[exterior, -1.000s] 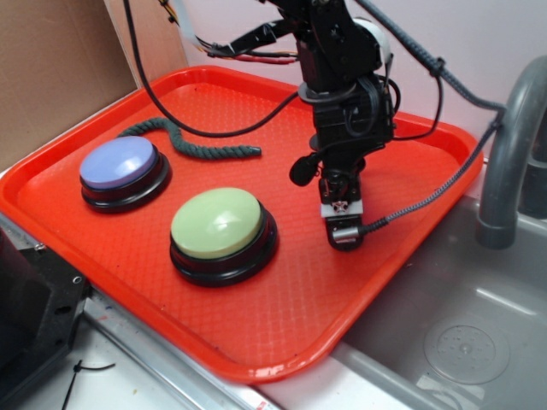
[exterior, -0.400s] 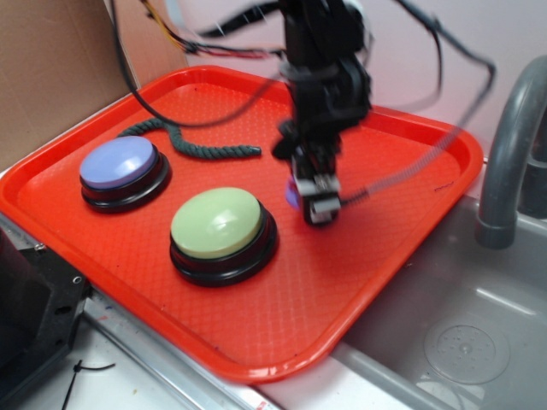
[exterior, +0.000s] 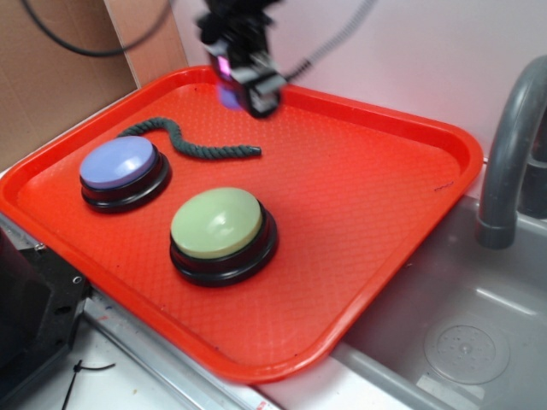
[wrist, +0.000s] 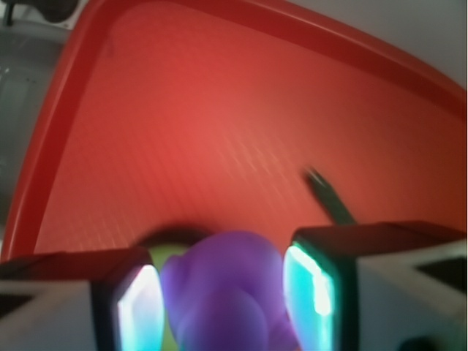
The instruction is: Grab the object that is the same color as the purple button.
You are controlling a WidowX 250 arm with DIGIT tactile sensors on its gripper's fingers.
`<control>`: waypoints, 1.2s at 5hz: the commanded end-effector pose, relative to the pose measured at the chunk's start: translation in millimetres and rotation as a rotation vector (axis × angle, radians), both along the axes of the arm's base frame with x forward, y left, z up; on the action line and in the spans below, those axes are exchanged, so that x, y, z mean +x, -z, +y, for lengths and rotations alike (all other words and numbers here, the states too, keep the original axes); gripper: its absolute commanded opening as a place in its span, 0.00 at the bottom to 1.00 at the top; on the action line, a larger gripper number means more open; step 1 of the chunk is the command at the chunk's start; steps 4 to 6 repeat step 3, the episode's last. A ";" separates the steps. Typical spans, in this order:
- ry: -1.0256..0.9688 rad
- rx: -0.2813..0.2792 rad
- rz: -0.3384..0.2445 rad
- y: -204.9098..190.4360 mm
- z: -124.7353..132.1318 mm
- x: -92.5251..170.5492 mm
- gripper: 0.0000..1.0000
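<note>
the small purple rubber duck (wrist: 223, 292) sits low in the centre of the wrist view, pinched between the two glowing pads (wrist: 311, 285) of the black gripper (exterior: 242, 79), which is closed on it. in the exterior view it shows only as a blurred purple patch (exterior: 227, 94) at the upper middle of the frame, lifted clear above the far edge of the orange-red plastic tray (exterior: 376, 231).

the grab looks made, so the risk now is losing it. the duck is soft and rounded, and the pads seem to hold it by the sides only; a fast swing could let it squirm out, and the blur on the arm suggests speed. its beak is not visible, so i cannot tell how it is turned in the grip.

a drop from here would likely land near the dark green twisted rope (exterior: 184, 141) at the upper left of the tray, or bounce over the rim. the lavender-purple domed button on a black base (exterior: 120, 166) and the light green domed button (exterior: 218, 224), at left and centre of the frame, lie well apart from the gripper.
</note>
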State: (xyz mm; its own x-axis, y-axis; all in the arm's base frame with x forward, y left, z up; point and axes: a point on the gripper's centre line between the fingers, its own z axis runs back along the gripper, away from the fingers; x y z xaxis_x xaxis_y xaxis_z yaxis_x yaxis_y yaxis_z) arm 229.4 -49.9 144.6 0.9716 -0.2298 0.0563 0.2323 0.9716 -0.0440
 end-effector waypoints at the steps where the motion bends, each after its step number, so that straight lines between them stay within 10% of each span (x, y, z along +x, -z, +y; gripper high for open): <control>1: -0.195 -0.093 -0.081 -29.9 39.8 -29.0 0.00; 6: -0.270 -0.014 -0.031 -21.5 48.3 -21.4 0.00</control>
